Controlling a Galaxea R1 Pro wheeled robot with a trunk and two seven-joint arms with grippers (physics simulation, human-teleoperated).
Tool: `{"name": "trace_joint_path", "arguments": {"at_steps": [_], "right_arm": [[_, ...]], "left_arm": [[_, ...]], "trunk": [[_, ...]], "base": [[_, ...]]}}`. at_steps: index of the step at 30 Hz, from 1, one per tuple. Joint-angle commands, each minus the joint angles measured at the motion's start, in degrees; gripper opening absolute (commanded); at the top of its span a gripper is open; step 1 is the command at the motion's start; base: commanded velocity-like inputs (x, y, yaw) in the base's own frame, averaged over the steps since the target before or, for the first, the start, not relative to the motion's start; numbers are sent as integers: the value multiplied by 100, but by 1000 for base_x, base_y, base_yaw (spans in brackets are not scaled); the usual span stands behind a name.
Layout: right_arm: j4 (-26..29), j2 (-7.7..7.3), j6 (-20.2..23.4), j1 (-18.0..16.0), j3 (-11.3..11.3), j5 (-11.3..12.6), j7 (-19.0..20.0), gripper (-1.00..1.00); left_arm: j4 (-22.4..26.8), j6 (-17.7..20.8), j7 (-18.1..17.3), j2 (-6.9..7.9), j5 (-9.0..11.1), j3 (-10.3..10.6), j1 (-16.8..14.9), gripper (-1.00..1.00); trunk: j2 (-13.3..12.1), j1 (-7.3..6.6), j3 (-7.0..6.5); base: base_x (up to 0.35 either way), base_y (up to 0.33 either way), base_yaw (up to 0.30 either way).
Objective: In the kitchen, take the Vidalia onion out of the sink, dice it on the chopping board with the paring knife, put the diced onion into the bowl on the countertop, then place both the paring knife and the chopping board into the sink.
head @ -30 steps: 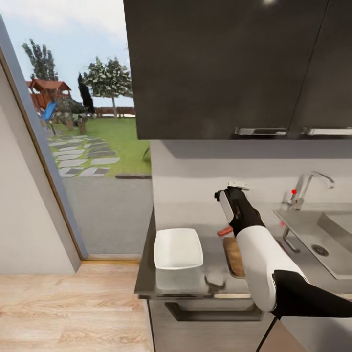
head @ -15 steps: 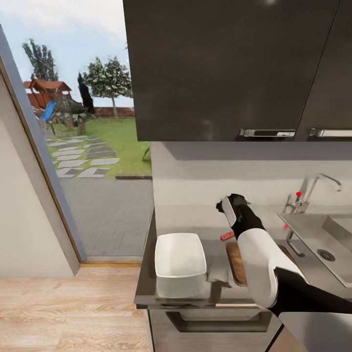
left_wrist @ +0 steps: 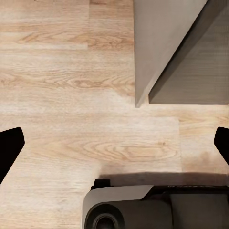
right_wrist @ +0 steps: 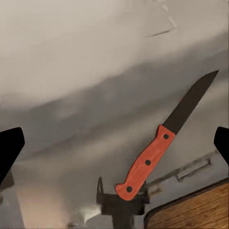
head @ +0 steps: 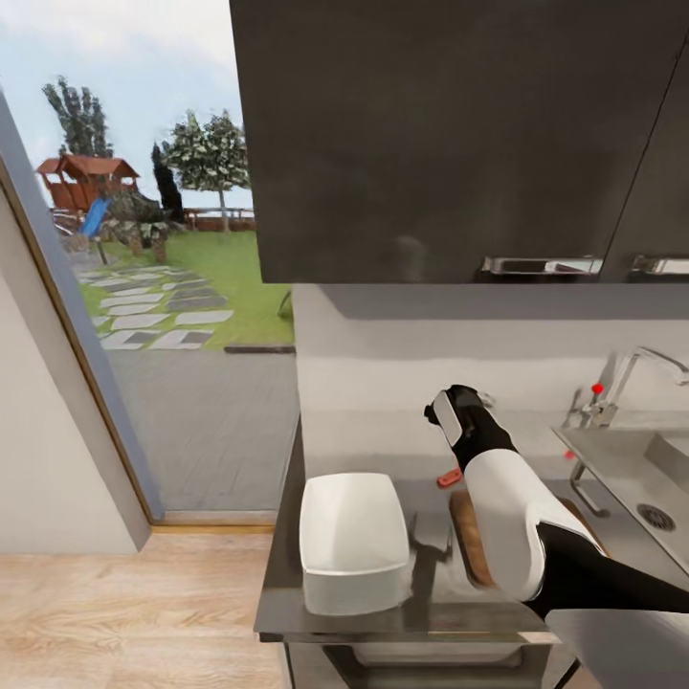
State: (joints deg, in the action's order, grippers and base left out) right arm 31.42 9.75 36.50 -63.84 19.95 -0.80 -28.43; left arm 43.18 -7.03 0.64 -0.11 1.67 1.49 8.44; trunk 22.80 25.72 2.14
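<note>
The paring knife [right_wrist: 145,164] lies flat on the grey countertop [head: 431,593], red handle toward the chopping board [right_wrist: 195,212], dark blade pointing away. My right gripper [right_wrist: 114,145] hovers open above the knife, apart from it. In the head view the right gripper [head: 471,410] hangs over the red handle [head: 448,477], and my arm covers most of the chopping board [head: 467,534]. The white bowl [head: 352,541] stands left of the board. The sink [head: 660,478] lies at the far right. The Vidalia onion is out of view. My left gripper [left_wrist: 114,143] is open over the wooden floor.
Dark wall cabinets [head: 459,134] hang low over the counter. A chrome tap [head: 627,378] with a red knob stands behind the sink. The counter ends just left of the bowl, beside a glass door [head: 144,287]. My own base [left_wrist: 143,205] sits below the left gripper.
The whole head view has shifted: the bowl and counter edge look nearer and the sink has slid toward the right edge. My right gripper stays open over the knife.
</note>
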Motion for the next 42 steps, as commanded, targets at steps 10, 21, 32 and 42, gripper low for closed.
{"name": "trace_joint_path", "arguments": {"at_steps": [10, 21, 32, 42], "right_arm": [[-87, -55, 24, -6, 174, -8, -132, 100], [-183, -79, 17, 2, 330, -13, -189, 100], [-442, -196, -17, 3, 334, -8, -178, 100], [-466, -210, -20, 3, 334, -8, -177, 100]], "left_arm": [[-29, -9, 7, 2, 18, 9, 0, 100], [-57, -9, 7, 2, 10, 9, 0, 100], [-88, -9, 7, -4, 5, 9, 0, 100], [-110, -9, 7, -6, 0, 9, 0, 100]], "trunk": [[12, 6, 68], [12, 6, 166], [12, 6, 266], [12, 6, 357]], "base": [[73, 0, 0], [2, 0, 0], [0, 0, 0], [67, -91, 0]]}}
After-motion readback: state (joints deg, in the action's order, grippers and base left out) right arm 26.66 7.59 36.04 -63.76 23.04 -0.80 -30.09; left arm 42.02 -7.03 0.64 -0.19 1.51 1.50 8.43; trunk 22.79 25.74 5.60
